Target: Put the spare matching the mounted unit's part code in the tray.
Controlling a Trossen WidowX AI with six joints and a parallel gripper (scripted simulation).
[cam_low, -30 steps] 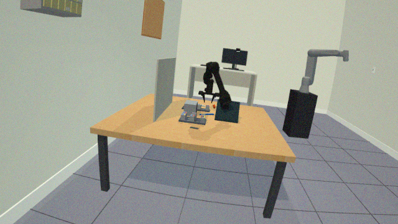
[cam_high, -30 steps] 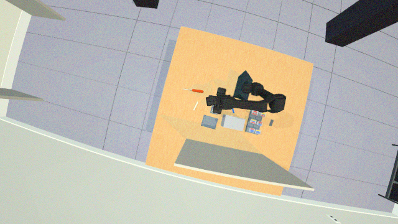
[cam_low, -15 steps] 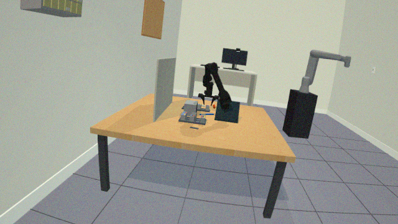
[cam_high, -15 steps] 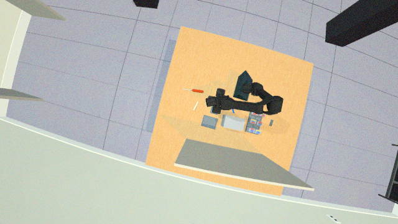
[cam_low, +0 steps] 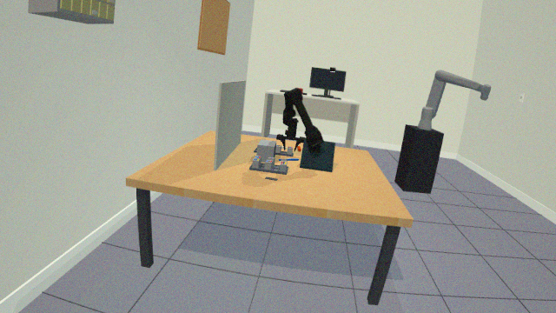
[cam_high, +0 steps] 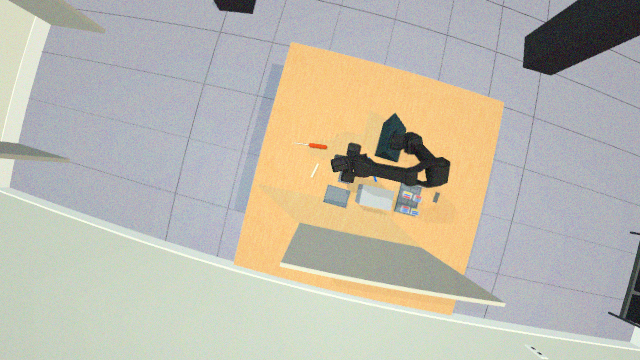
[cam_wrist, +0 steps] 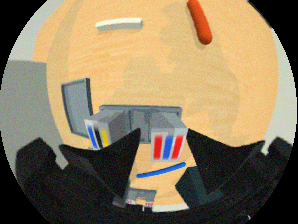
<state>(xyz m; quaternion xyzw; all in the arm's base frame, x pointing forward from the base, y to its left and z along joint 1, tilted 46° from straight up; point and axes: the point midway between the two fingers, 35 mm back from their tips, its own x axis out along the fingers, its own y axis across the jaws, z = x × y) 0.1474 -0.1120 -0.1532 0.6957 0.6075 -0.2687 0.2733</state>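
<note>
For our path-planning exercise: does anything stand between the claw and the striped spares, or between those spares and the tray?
Nothing visible does. The open claw hangs just above the striped spares, and the tray lies right beside them with no object between. The blue pen lies off that path.

A plain robotics lab or workshop room. Pale walls and grey floor tiles surround a wooden work table (cam_low: 208, 174) with black legs. At the far wall a white desk (cam_low: 313, 106) carries a monitor (cam_low: 327, 80). On the right, a grey robot arm (cam_low: 452, 89) stands on a black pedestal (cam_low: 419, 158). A cork board (cam_low: 214, 26) hangs on the left wall.
</note>
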